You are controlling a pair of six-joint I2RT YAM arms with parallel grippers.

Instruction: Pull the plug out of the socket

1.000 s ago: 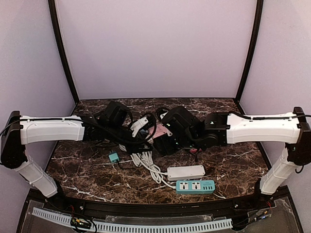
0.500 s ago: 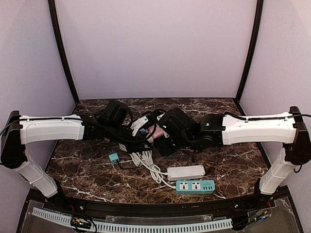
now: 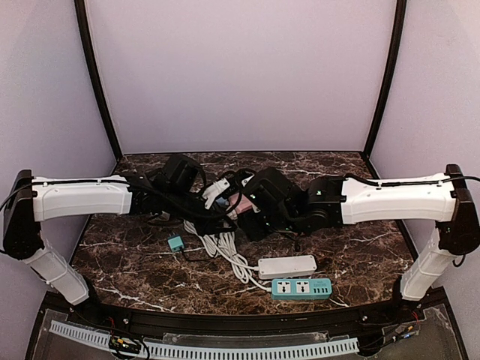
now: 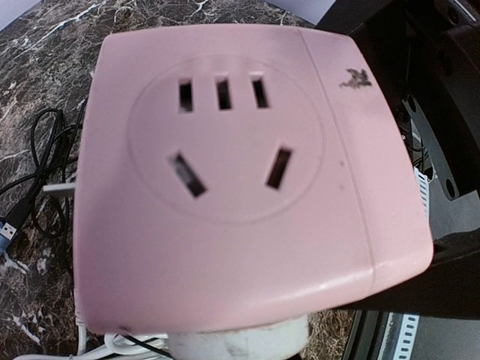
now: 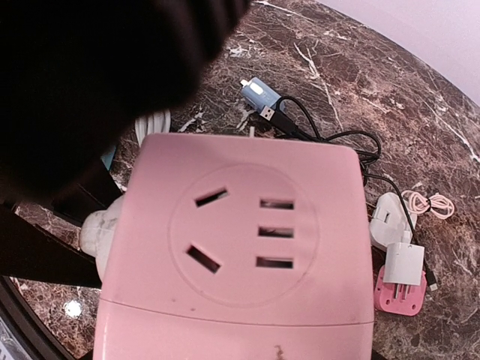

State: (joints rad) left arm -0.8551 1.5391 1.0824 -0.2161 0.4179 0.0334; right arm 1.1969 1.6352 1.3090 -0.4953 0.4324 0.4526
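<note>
From above, both arms reach in over the dark marble table [image 3: 135, 262] and meet at its middle. The left gripper [image 3: 216, 201] and right gripper [image 3: 247, 211] crowd around the pink socket [image 3: 235, 204], which shows only as a sliver between the black housings. A coil of white cable [image 3: 227, 251] trails from that cluster toward the near edge, where a white power strip [image 3: 287, 266] lies just beyond a teal power strip [image 3: 301, 288]. Whether either gripper's jaws are apart or clamped cannot be told from here

In the left wrist view the socket [image 4: 240, 180] fills nearly the whole frame, its holed face turned to the camera. The white plug [image 4: 240, 346] butts against its lower edge. A black cable [image 4: 45, 157] lies on the table at left, and the other arm's black body stands close at right. This gripper's own fingers are hidden

In the right wrist view the socket [image 5: 240, 247] again faces the camera, with the plug [image 5: 96, 229] touching its left side beneath a black, blurred mass. Behind it on the table lie a blue USB adapter [image 5: 255, 90] and a white charger [image 5: 390, 217]. This gripper's own fingers do not show, so the grip cannot be told
</note>
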